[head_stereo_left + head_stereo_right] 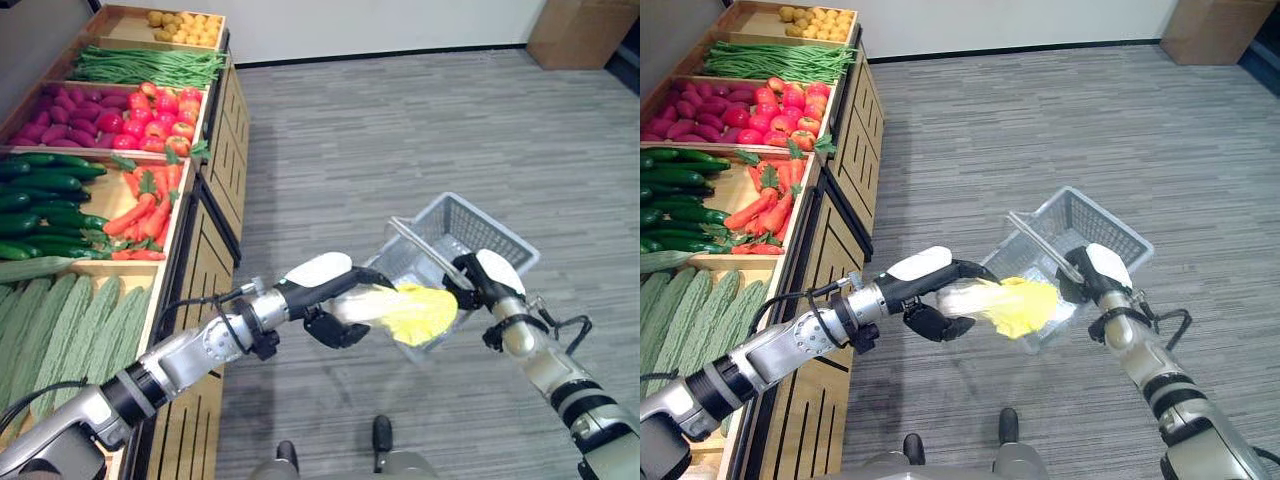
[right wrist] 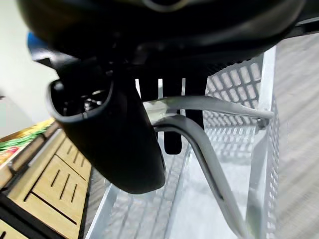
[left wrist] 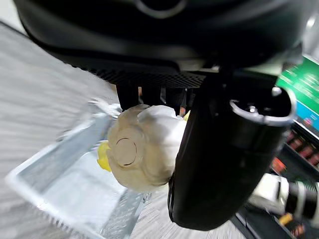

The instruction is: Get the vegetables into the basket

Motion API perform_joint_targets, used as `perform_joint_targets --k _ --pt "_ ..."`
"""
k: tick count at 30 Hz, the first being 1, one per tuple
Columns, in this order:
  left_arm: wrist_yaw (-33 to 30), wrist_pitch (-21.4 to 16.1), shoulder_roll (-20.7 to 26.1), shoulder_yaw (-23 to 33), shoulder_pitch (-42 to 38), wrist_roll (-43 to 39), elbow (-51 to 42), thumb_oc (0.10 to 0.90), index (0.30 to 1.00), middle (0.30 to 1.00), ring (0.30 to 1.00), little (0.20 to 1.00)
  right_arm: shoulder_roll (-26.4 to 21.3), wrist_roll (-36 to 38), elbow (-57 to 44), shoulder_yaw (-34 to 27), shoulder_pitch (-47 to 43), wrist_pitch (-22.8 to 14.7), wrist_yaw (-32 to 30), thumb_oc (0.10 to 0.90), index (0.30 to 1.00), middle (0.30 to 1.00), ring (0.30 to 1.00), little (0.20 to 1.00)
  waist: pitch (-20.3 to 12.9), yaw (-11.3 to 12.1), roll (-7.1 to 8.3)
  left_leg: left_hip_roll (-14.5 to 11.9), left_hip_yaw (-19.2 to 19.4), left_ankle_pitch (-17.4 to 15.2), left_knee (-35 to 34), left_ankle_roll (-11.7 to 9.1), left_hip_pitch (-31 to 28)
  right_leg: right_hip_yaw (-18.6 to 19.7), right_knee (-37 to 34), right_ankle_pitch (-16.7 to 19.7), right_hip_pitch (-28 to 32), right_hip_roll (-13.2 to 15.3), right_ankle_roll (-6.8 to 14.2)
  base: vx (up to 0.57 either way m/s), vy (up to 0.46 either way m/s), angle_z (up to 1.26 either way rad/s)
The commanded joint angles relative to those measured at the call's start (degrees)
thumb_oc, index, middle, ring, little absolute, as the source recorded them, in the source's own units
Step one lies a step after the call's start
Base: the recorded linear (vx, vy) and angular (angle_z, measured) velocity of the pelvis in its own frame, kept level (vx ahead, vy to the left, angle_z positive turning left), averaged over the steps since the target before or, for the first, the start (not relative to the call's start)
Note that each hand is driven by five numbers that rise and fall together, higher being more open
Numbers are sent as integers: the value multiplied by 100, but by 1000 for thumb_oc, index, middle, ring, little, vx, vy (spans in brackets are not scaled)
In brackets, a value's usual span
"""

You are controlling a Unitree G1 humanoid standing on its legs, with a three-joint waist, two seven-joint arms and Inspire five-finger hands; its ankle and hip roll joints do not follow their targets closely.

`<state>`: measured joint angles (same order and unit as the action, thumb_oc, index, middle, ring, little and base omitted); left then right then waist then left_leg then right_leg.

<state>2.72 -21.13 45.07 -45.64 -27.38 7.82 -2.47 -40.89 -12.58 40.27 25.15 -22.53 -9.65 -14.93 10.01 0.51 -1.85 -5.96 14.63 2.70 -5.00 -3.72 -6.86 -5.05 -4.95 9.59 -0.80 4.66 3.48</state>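
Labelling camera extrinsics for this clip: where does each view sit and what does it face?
Left eye view: on the head, looking down at the produce stand, floor and both arms; left hand holds a napa cabbage over the grey basket.
Right eye view: same scene, from slightly to one side.
Left wrist view: along the left hand, showing the cabbage's cut stem end and basket beyond.
Right wrist view: along the right hand, curled round the basket handle.
Shared: the basket appears in all four.

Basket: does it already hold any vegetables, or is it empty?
Empty: the basket shows bare mesh; the cabbage is in the left robot hand at its rim.
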Motion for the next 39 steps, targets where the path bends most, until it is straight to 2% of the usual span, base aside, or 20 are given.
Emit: perform_joint_targets --k 1,5,9,12,15,17,18,19,20,21,27,39 --pt "-541 -606 -249 -424 -983 430 -46 400 300 300 300 300 -41 96 -60 204 -1316 -461 -516 400 300 300 300 300 -596 47 336 -204 -178 142 0 -286 270 -345 15 -485 397 292 640 0 0 0" --pt "-625 -593 -509 -708 -1114 884 280 400 300 300 300 300 134 104 -79 366 -1509 -472 -521 400 300 300 300 300 -628 17 311 -213 -177 141 0 -292 263 -363 9 -498 416 282 638 0 0 0" --pt "-1036 -593 -822 -1081 -1345 2042 1026 400 300 300 300 300 351 211 -306 443 -1566 -592 -528 400 300 300 300 300 -659 -26 294 -210 -177 128 0 -298 265 -376 3 -507 432 282 645 0 0 0" --pt "-1412 -414 -1105 -1088 -1212 2935 1718 400 300 300 300 300 456 323 -1020 341 -1338 -755 -479 400 300 300 300 300 -674 -73 296 -212 -159 107 0 -289 258 -369 0 -514 437 292 653 0 0 0" --pt "-1608 -315 -1274 -1065 -1083 3366 2104 400 300 300 300 300 502 407 -1434 246 -1133 -829 -418 400 300 300 300 300 -692 -92 297 -205 -145 97 0 -288 246 -356 -2 -522 441 293 655 0 0 0" --pt "-1756 -61 -1411 -966 -946 3918 2539 400 300 300 300 300 639 659 -1985 93 -812 -968 -327 400 300 300 300 300 -703 -122 302 -205 -128 75 0 -281 237 -339 -4 -525 440 293 658 0 0 0" --pt "-1798 -59 -1436 -983 -935 3961 2579 400 300 300 300 300 634 667 -2015 77 -780 -959 -314 400 300 300 300 300 -712 -117 307 -204 -128 74 0 -281 235 -339 -4 -526 443 294 659 0 0 0" --pt "-1819 -2 -1499 -950 -872 4086 2730 527 478 478 478 478 647 741 -2225 32 -678 -979 -253 400 300 300 300 300 -713 -124 314 -202 -116 67 0 -278 229 -336 -5 -526 445 296 662 0 0 0" --pt "-1852 33 -1533 -907 -842 4200 2805 602 583 583 583 583 646 794 -2360 -24 -562 -1008 -222 400 300 300 300 300 -718 -131 313 -200 -110 60 0 -275 222 -331 -5 -526 445 296 662 0 0 0" --pt "-1885 196 -1591 -768 -721 4406 3043 900 1000 1000 1000 1000 676 967 -2752 -124 -344 -1067 -117 400 300 300 300 300 -717 -149 324 -210 -87 53 0 -277 212 -319 -5 -532 442 294 661 0 0 0" --pt "-2025 543 -1683 -331 -404 4627 3383 900 1000 1000 1000 1000 667 1296 -3280 -409 229 -1059 62 400 300 300 300 300 -733 -156 348 -222 -53 44 0 -286 164 -316 -5 -542 478 292 650 0 0 0" --pt "-2062 813 -1504 290 179 4647 3461 900 1000 1000 1000 1000 624 1301 -3334 -786 857 -987 181 400 300 300 300 300 -781 -101 363 -221 -115 48 0 -290 118 -371 0 -603 597 283 619 0 0 0"
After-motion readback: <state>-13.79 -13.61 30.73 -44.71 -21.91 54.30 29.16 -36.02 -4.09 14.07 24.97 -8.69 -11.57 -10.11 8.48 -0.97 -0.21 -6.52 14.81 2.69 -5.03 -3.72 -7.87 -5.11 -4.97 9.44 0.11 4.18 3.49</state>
